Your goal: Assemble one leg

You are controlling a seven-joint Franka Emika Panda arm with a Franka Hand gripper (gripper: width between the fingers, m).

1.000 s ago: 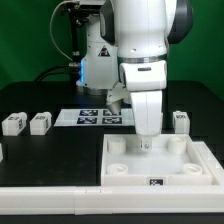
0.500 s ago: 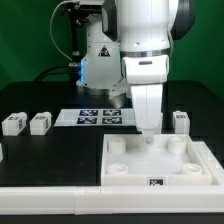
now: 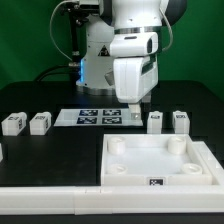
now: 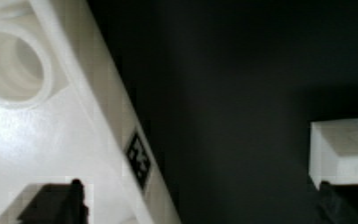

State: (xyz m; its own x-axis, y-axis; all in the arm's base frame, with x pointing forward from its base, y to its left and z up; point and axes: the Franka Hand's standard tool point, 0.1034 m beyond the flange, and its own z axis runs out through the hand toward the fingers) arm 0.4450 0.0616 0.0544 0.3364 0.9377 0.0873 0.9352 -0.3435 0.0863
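Observation:
Four small white legs with marker tags stand on the black table in the exterior view: two at the left (image 3: 13, 124) (image 3: 40, 122) and two at the right (image 3: 155, 121) (image 3: 180, 120). The large white tabletop (image 3: 160, 165) lies in front with corner holes. My gripper (image 3: 133, 110) hangs behind the tabletop's far edge, left of the right pair, open and empty. In the wrist view the gripper (image 4: 197, 205) has its fingers wide apart over the tabletop's edge (image 4: 87, 150) and bare table. One leg (image 4: 345, 150) lies near one fingertip (image 4: 345, 205).
The marker board (image 3: 95, 117) lies flat on the table behind the tabletop, partly under my gripper. A white rail (image 3: 50, 198) runs along the front left. The robot base (image 3: 95, 55) stands at the back.
My gripper has risen and moved back, away from the tabletop's far edge. A leg now shows where the gripper stood.

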